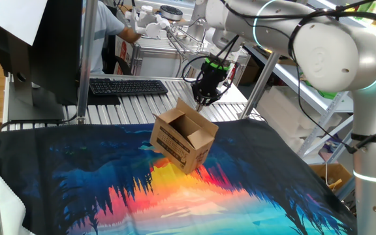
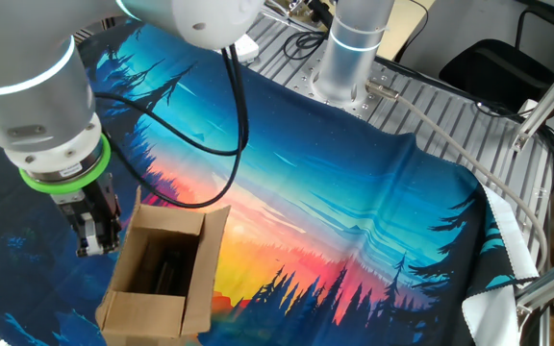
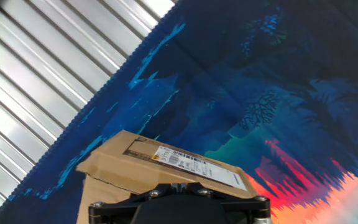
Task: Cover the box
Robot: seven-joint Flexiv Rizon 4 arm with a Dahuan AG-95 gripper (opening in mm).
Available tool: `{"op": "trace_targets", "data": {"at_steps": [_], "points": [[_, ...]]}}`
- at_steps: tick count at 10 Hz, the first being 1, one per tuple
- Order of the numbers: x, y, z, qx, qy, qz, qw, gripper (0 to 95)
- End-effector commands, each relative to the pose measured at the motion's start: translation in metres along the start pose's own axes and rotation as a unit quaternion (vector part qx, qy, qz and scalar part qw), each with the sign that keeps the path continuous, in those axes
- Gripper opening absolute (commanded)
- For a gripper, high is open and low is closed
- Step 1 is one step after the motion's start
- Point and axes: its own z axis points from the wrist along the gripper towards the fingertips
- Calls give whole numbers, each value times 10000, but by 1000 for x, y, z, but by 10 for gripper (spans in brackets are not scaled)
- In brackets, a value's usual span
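1. The box [image 1: 183,139] sat on the printed forest-sunset cloth [image 1: 194,196], and everything else here is placed relative to it.
2. The gripper [image 1: 205,99] hung right over the box's far edge, pointing straight down, with its jaws pinched fully shut and nothing visibly between them.
3. In the other fixed view the gripper [image 2: 92,240] sat just beside the box [image 2: 162,274] at its left flap; whether it actually touched the cardboard couldn't be told.
4. The box's top was still open there, flaps sticking up, and its inside was too dark to make out.
5. The hand view showed the fingertips near the bottom edge. Only one flap with a white label [image 3: 194,163] showed, the rest of the box hidden.
6. Behind the box, a keyboard [image 1: 128,85] lay on the slatted table [image 1: 142,104].
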Motion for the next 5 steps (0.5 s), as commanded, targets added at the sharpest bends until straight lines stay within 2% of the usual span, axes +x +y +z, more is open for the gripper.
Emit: {"op": "trace_targets", "data": {"at_steps": [1,5], "points": [[3,-3,0,-13,-40,0,10000,0],[7,-1,-4,3,-40,30,10000,0]]}}
